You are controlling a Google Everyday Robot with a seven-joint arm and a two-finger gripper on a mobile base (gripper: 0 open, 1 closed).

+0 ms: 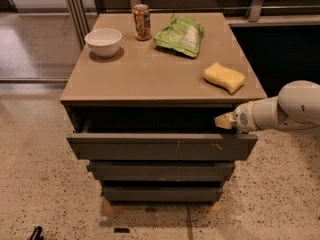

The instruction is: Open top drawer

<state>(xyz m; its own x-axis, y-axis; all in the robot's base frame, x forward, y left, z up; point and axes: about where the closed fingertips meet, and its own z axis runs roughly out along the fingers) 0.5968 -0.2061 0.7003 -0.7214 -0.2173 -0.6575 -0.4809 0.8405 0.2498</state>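
The top drawer point(160, 146) is a wide dark-grey handleless drawer with small pale scratch marks right of centre. It is pulled out partway from the cabinet, and its inside is dark. My gripper point(224, 121) comes in from the right on a white arm. Its pale tip sits at the drawer's right end, just above the front panel's top edge, under the cabinet top.
On the tan cabinet top point(150, 74) stand a white bowl point(104, 41), a soda can point(142, 22), a green chip bag point(181, 35) and a yellow sponge point(224, 77). Two more grey drawer fronts point(161, 171) lie below. Speckled floor surrounds the cabinet.
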